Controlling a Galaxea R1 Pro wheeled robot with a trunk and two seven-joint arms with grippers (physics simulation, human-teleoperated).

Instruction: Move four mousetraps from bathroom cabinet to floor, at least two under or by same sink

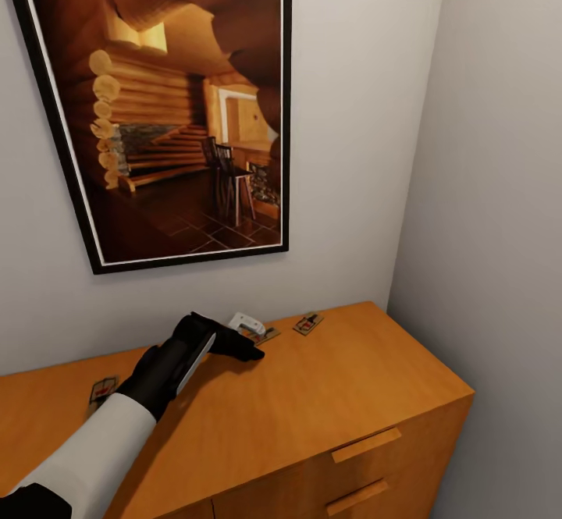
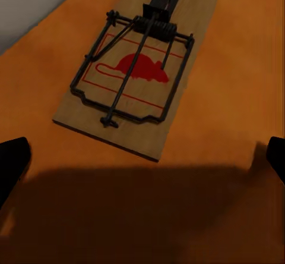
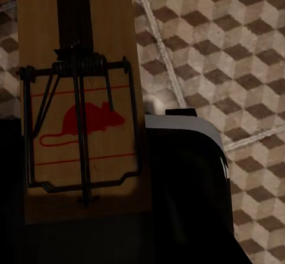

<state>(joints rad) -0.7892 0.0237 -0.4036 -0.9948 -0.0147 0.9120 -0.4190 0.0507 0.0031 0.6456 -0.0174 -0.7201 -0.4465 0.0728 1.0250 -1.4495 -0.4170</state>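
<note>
A robot's left end effector (image 1: pixel 251 339) hovers low over the flat top of a wide orange-brown wooden cabinet (image 1: pixel 351 394) in a corner of grey walls, beneath a black-framed picture of a log-cabin interior (image 1: pixel 179 113). Its black fingers (image 2: pixel 12 163) are spread wide apart and touch nothing. Between and just beyond them, a small brown wooden mousetrap with dark wire parts and a red mouse print (image 2: pixel 130 74) lies flat on the surface near the back wall. A second mousetrap (image 1: pixel 308 322) lies just beside it towards the corner. A third mousetrap (image 1: pixel 101 390) sits well apart on the other side of the white-sleeved arm. Two slim wooden drawer handles (image 1: pixel 365 445) show on the cabinet front. The right end effector is clamped on a fourth mousetrap (image 3: pixel 83 127), whose near end disappears into shadow between its fingers. It is held above bathroom floor tiles printed with brown, beige and white cubes (image 3: pixel 237 56).
</note>
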